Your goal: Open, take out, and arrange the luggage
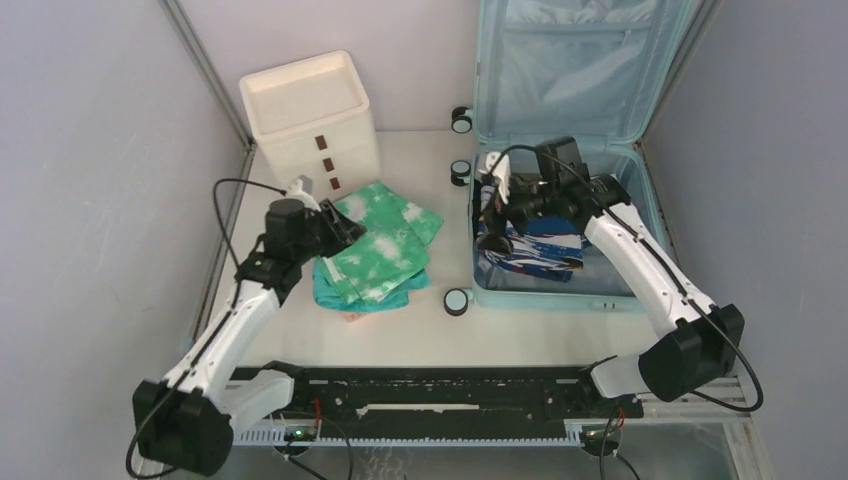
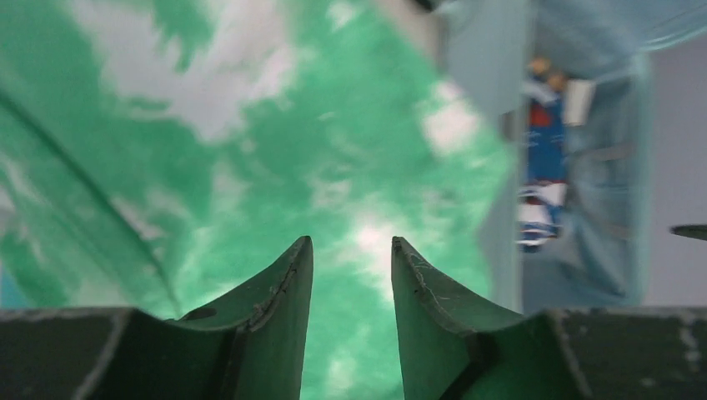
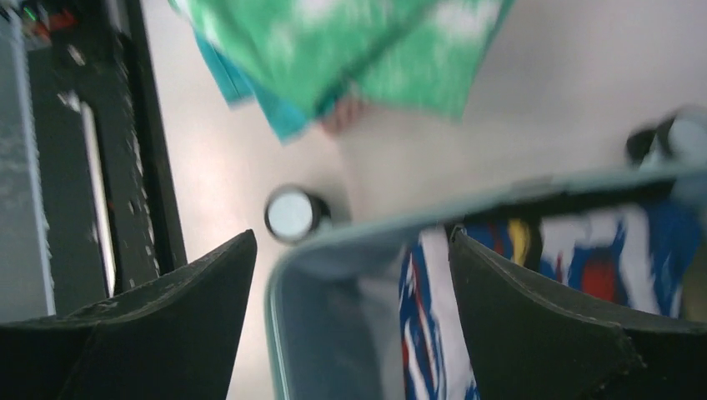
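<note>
R jaws wide — above luggage (image 3: 333, 267), L jaws well clear

Left pincer (image 2: 350, 242) parted narrowly, right pincer (image 3: 354, 235) spread wide, both arms extended.

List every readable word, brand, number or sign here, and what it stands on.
None can be read.
The luggage shows no lettering; the blue, white and red cloth inside it has a print too blurred to read; the white drawer box bears only dark pulls.
</note>
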### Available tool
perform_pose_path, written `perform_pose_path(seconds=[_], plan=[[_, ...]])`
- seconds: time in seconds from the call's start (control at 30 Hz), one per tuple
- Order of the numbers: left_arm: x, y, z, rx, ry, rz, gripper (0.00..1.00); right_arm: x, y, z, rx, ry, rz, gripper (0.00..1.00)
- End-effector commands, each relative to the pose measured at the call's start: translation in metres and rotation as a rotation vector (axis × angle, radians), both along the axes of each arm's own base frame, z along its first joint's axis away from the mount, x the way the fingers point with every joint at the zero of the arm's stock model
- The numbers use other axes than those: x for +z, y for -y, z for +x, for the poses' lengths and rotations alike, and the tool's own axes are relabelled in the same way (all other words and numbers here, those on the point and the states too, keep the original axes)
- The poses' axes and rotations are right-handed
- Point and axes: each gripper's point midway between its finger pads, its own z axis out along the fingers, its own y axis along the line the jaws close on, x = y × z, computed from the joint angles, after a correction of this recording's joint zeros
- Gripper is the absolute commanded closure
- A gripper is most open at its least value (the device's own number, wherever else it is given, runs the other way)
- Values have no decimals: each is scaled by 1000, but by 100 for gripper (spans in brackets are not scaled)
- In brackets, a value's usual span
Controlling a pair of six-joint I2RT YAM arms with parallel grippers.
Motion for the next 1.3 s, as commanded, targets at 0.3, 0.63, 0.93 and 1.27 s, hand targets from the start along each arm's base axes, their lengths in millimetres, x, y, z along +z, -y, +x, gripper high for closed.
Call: perform_pose_path(seconds=[0.3,0.63,0.93,1.27], plan=[[-32,-35,-9,125,-26,171,46,-116,95,37,-158,154,-352,0],[28,-49,-46,212,173,43,40,-171,81,71,-322,184,-491,1],[21,-50,-67,231,190,-44,37,-216,94,84,-402,147,-555,20],[34,-43,-66,191,215,-58,37,-171,99,66,-388,87,-382,84]])
